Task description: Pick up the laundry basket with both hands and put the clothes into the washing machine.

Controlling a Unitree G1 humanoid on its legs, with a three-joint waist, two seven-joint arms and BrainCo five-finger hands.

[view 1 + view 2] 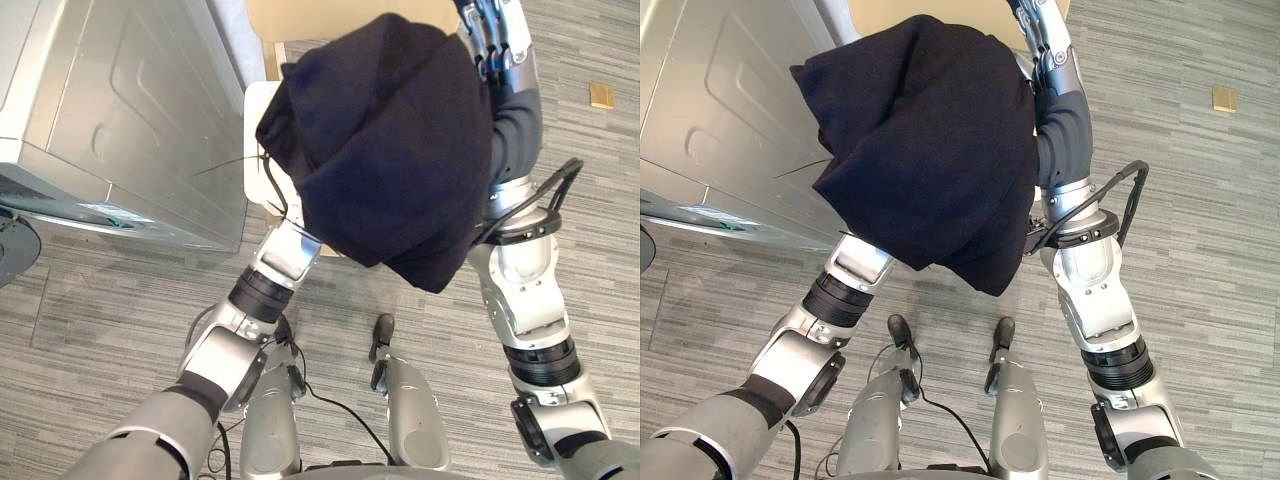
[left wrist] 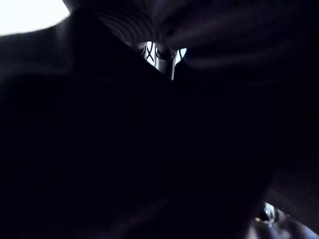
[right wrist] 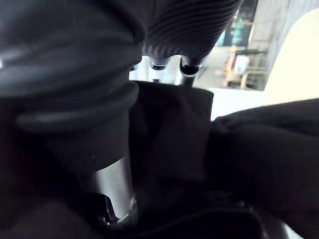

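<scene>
1. A dark navy cloth [image 1: 385, 140] hangs in a heap between the two arms, up off the floor [image 1: 610, 200].
2. It covers most of the basket [image 1: 258, 140]; a white wall of the basket shows at the cloth's left edge.
3. The left hand [image 2: 164, 62] is buried under the cloth; its grasp cannot be told.
4. The right hand [image 1: 497, 40] sits high against the cloth's far right edge; it is open.
5. The grey washer [image 1: 120, 110] stands to the left, just beside the basket.
6. A pale strip [image 1: 85, 212] on the washer's near edge carries print too small to read.
7. A tan panel [image 1: 300, 18] shows behind the cloth.
8. A small gold square [image 1: 601, 95] lies on the striped floor, well apart to the right.
</scene>
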